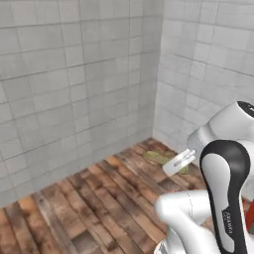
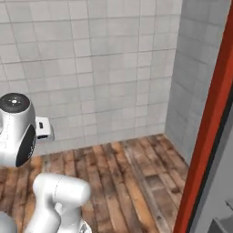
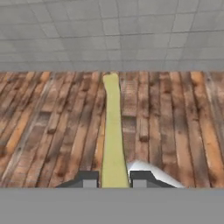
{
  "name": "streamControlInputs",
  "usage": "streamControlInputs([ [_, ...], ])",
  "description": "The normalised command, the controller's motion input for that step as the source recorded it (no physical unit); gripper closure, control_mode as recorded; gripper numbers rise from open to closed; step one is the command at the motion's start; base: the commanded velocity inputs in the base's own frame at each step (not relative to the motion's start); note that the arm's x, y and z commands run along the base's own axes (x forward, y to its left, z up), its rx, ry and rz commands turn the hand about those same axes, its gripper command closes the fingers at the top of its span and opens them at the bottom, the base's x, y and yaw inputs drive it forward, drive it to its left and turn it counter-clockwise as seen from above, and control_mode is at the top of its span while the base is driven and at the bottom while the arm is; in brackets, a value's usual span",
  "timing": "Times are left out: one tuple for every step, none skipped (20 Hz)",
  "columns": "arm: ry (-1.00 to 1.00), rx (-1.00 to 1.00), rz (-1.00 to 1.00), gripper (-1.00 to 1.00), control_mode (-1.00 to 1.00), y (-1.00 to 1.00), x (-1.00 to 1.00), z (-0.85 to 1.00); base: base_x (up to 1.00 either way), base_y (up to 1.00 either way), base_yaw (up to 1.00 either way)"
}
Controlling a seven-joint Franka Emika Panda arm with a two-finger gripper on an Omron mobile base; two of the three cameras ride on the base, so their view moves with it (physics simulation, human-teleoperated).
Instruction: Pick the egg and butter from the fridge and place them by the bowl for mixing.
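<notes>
My gripper is shut on the butter, a pale olive-yellow stick that runs from between the two dark fingertips straight away over the wooden planks. In the left base view the butter sticks out leftward from the gripper, held well above the planks, with the tiled corner far behind it. The white hand pokes out beside the arm's big joint in the right base view. The egg and the bowl are out of view.
Grey tiled walls meet in a corner ahead of me, above a brown wooden plank surface. A tall red-orange edge rises along the right side, with a grey panel beyond it.
</notes>
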Motion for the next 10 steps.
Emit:
streamControlInputs([
  [0.00, 0.00, 0.00, 1.00, 1.00, 0.00, 0.00, 0.00, 0.00, 0.21, 0.93],
  [0.00, 0.00, 0.00, 1.00, 1.00, 0.00, 0.00, 0.00, 0.00, 0.19, 0.94],
  [0.00, 0.00, 0.00, 1.00, 1.00, 0.00, 0.00, 0.00, 0.00, 0.07, 0.98],
  [0.00, 0.00, 0.00, 1.00, 1.00, 0.00, 0.00, 0.00, 0.00, 0.01, 1.00],
  [0.00, 0.00, 0.00, 1.00, 1.00, 0.00, 0.00, 0.00, 0.00, 0.00, 1.00],
  [0.00, 0.00, 0.00, 1.00, 1.00, 0.00, 0.00, 0.00, 0.00, 0.00, 1.00],
  [0.00, 0.00, 0.00, 1.00, 1.00, 0.00, 0.00, 0.00, 0.00, 0.00, 1.00],
  [0.00, 0.00, 0.00, 1.00, 1.00, 0.00, 0.00, 0.00, 0.00, 0.00, 1.00],
  [0.00, 0.00, 0.00, 1.00, 1.00, 0.00, 0.00, 0.00, 0.00, 0.00, 1.00],
  [0.00, 0.00, 0.00, 1.00, 1.00, 0.00, 0.00, 0.00, 0.00, 0.00, 1.00],
])
